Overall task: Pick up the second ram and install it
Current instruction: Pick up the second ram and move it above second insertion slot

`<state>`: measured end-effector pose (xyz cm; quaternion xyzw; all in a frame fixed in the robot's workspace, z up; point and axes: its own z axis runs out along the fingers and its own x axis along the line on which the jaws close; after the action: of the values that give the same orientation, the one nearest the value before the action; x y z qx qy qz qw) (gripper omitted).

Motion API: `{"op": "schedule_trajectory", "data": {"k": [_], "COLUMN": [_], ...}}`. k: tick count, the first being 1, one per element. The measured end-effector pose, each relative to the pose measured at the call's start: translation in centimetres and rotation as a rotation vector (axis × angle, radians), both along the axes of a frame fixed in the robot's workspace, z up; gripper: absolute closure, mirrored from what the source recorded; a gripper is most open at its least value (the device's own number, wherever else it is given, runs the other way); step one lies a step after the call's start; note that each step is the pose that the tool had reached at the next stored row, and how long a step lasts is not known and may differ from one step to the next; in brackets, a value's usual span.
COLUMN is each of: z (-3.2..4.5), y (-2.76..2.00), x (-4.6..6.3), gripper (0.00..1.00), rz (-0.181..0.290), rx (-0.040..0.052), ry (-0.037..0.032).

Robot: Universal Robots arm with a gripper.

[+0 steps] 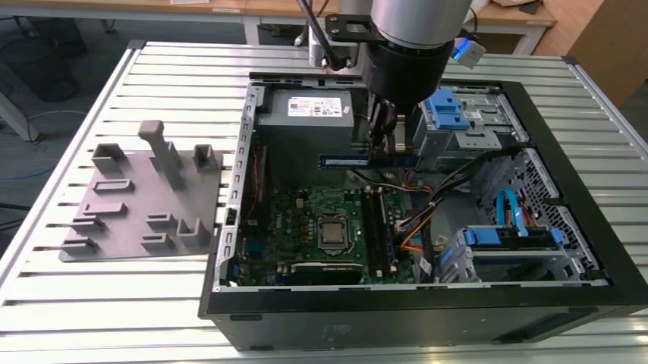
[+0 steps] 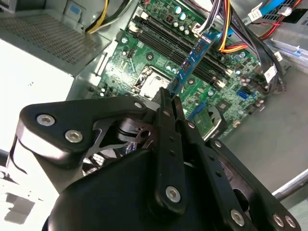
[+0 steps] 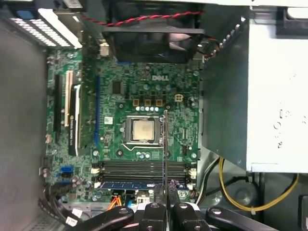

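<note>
hovering over the motherboard (image 1: 303, 208), the hand (image 1: 387, 148) is clamped on the second ram (image 1: 350, 161)

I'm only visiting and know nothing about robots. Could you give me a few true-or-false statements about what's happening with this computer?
1. The hand grips a RAM stick over the open computer case. True.
2. The RAM stick is already seated in a slot of the motherboard. False: it hangs above the board, apart from the slots.
3. A grey fixture tray lies on the table, on the exterior view's left of the case. True.
4. A cooler fan covers the processor. False: its metal top lies bare in the middle of the motherboard.
</note>
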<state>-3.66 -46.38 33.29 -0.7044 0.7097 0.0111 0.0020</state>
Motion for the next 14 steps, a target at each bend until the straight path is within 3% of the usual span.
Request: {"op": "schedule_trajectory", "data": {"k": [6,12,14], "z": [-0.31,-0.35,-0.45], "y": [-0.01,-0.04,-0.38], "x": [0.00,-0.02,-0.12], "gripper": [0.86,0.86,0.86], "rz": [-0.082,-0.085,-0.085], "rx": [0.0110,0.0114,0.0111], "ry": [0.0001,-0.0002,0.0000]}}
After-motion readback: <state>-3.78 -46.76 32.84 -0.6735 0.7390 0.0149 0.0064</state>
